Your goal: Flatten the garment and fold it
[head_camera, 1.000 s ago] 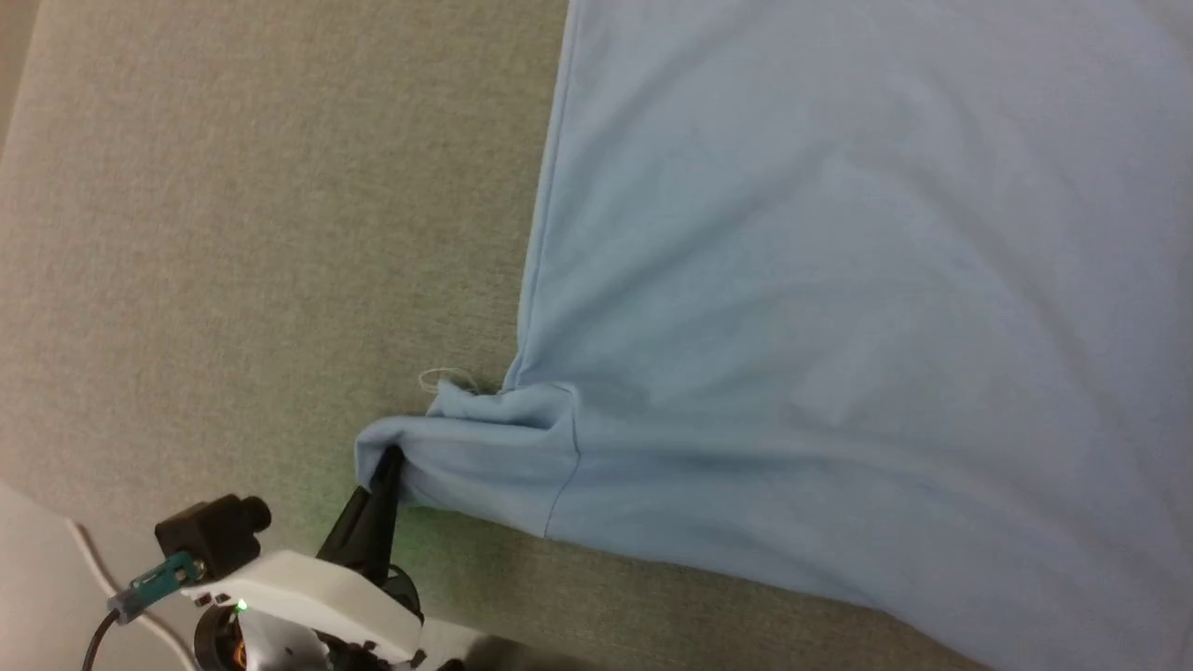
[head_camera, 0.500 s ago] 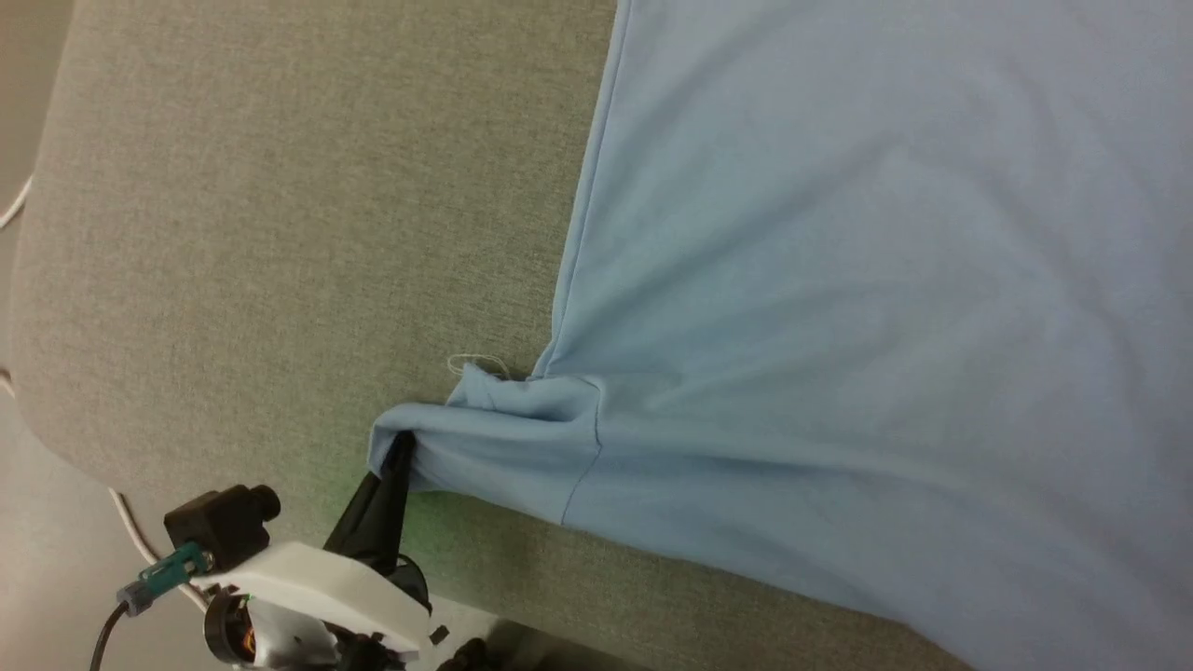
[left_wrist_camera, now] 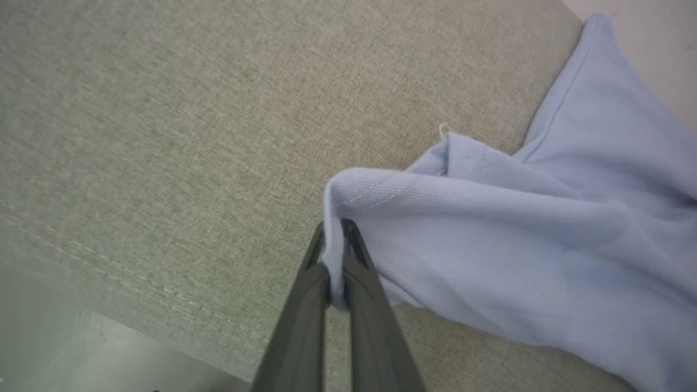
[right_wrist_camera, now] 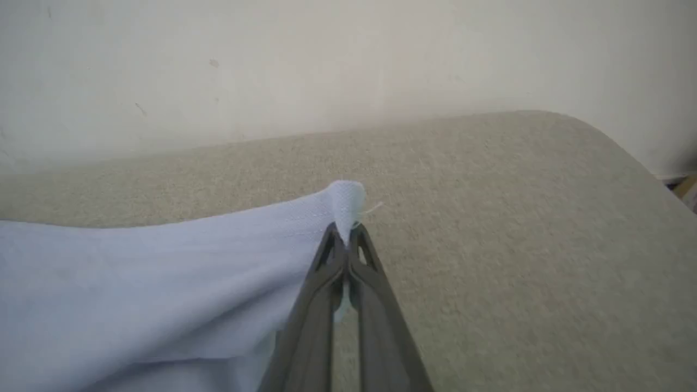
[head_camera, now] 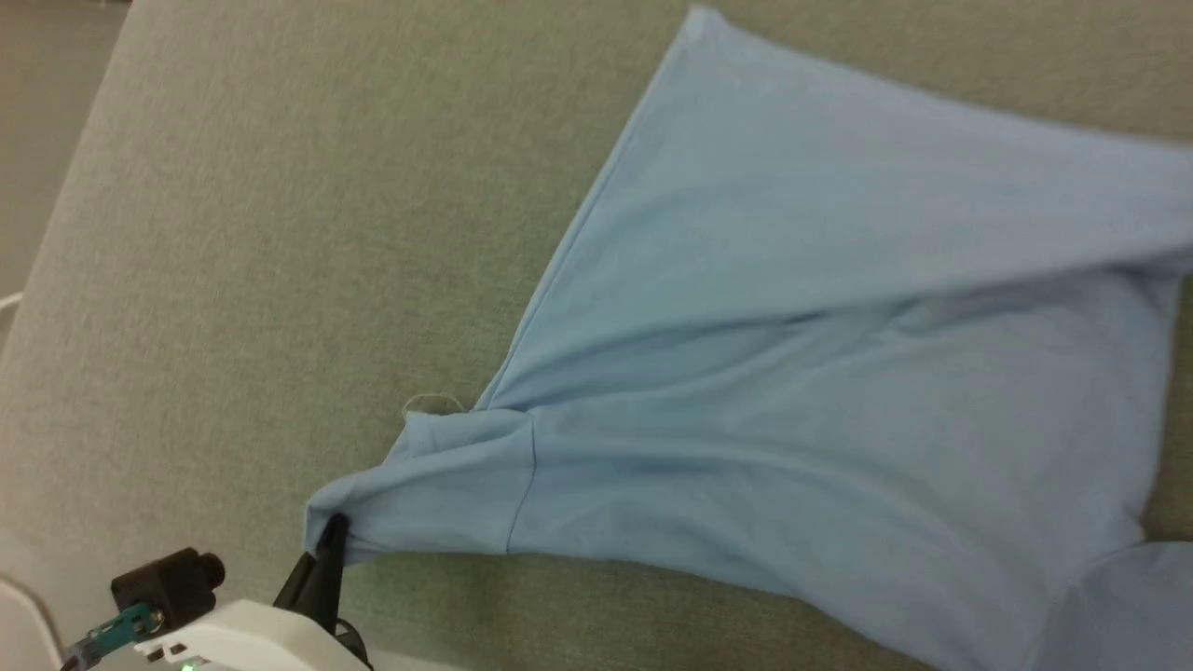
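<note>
The left gripper (left_wrist_camera: 336, 239) is clamped on the sleeve hem of the light blue soft knit garment (head_camera: 792, 391), and the right gripper (right_wrist_camera: 344, 234) pinches another corner. Beyond them it stretches, creased, over the grey fabric-covered counter (head_camera: 280, 233). Flattening looks unfinished, folding unstarted.

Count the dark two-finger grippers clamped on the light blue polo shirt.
2. The left gripper pinches a sleeve cuff of the light blue soft polo shirt; the right gripper pinches another corner.
</note>
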### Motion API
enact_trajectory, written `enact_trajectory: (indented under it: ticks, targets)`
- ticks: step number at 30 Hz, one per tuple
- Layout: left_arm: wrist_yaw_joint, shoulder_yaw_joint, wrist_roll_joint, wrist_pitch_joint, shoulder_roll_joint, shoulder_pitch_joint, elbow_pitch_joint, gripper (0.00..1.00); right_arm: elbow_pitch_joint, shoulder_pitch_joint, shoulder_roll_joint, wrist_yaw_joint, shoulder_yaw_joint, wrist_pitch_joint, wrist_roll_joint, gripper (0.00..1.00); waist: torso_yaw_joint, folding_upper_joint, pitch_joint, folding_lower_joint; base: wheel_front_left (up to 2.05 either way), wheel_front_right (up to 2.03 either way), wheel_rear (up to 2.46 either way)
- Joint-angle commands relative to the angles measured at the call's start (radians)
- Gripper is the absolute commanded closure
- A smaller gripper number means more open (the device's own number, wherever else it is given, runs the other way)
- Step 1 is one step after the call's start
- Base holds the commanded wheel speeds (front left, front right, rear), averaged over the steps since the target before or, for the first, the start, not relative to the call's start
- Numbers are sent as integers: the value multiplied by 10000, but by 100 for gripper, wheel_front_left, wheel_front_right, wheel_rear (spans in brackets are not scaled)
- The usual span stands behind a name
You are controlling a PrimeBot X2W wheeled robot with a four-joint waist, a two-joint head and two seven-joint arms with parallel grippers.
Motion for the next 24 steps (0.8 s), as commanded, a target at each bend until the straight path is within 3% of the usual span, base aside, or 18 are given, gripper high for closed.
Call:
enact_trajectory:
  ticks: [1,10,17,21,22,23,24]
  targets:
    - [111,89,37,49,98,147,-140,100,-367,613,254,-9,-186,57,188,100,-949,0,-1123,1,0,0,0]
    - [321,121,101,328,274,575,-782,100,-2101,3982,1256,-9,-847,2818,375,100,-1489,0,-1576,1,0,0,0]
    - [343,-6,199,435,369,533,-1091,100,-1554,5191,1353,-9,-937,5228,629,100,-1634,0,-1545,1,0,0,0]
    - [358,-55,230,483,412,482,-1198,100,-1086,5231,1355,-9,-902,5284,794,100,-1659,0,-1516,1,0,0,0]
    - [354,-73,238,496,424,472,-1217,100,-1075,5200,1356,-9,-867,5160,804,65,-1657,0,-1507,1,0,0,0]
    - [356,-88,247,502,431,458,-1238,100,-1078,5152,1356,-9,-851,5014,824,0,-1652,0,-1496,1,0,0,0]
    - [352,-110,250,509,433,443,-1262,100,-1110,5089,1356,-9,-851,4853,808,0,-1643,0,-1486,1,0,0,0]
